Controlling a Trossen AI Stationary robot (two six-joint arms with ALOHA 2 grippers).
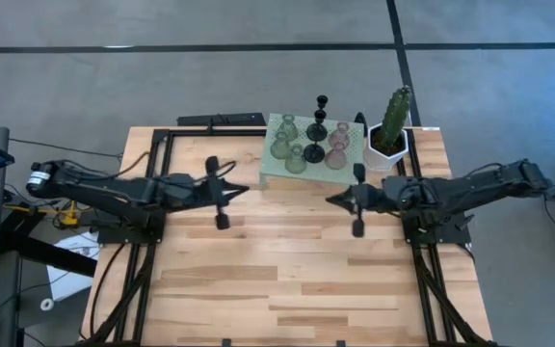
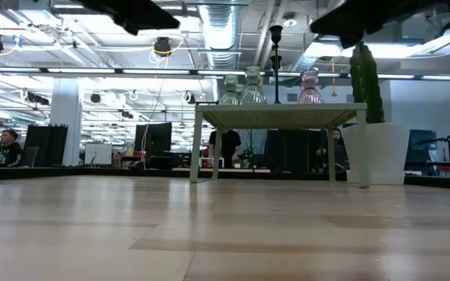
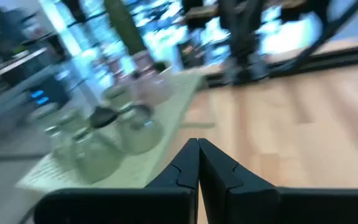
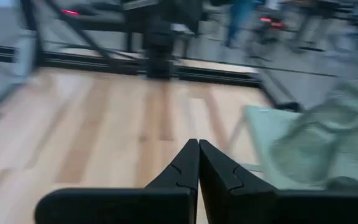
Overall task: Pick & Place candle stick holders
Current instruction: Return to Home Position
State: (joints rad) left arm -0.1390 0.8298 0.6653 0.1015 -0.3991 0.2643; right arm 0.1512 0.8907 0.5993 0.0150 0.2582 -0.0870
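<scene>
The left gripper (image 1: 242,191) has its two fingers pressed together, and nothing is between them. It hangs above the table (image 1: 287,289), near the front left corner of the mint stand (image 1: 270,173). The right gripper (image 1: 332,200) is the same, with fingers together and nothing held, near the front right part of the stand. The two tips point at each other with a gap between them.

The candle stick holders (image 1: 296,159) stand close together on top of the stand, at the far side of the table. I can see green glass holders (image 1: 279,146), pink glass holders (image 1: 335,156) and a thin black holder (image 1: 316,128).

I think the glass ones are light, smooth and slippery, and they would break if dropped. The best place to grab one looks like the narrow neck above the fat bell. The black holder is tall and thin, so it may tip easily. Holding its stem low down seems safest.

The holders are crowded, so fingers going in could knock a neighbour off the stand's edge. A cactus (image 1: 396,108) stands just beside the stand on the right. The wide front of the table gives lots of room to move.
</scene>
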